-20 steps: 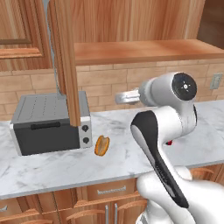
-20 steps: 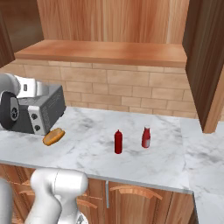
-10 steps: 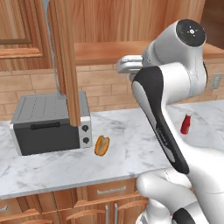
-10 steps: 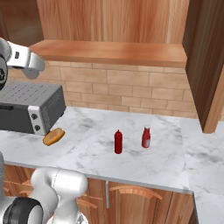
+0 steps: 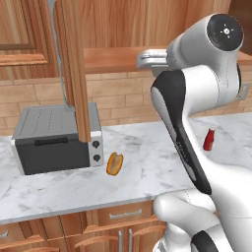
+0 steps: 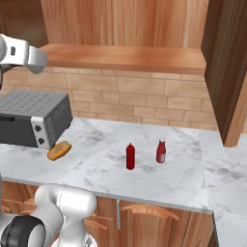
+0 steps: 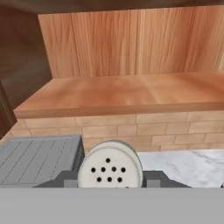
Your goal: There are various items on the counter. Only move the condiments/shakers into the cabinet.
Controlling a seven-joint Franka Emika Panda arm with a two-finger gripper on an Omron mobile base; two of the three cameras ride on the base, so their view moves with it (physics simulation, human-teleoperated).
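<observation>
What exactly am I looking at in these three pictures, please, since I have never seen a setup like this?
This is a rendered kitchen with a white robot arm on a base that can drive. Two pictures come from cameras on that base, behind the arm to its left and to its right, looking over the marble counter. The third comes from a camera on the hand, looking along the jaws.

On the counter stand a grey toaster oven, an orange-brown bun beside it, and two red bottles further right. Above is the wooden cabinet shelf.

In the hand view the jaws are shut on a small grey shaker, its cap with holes facing the camera, raised in front of the shelf.
</observation>
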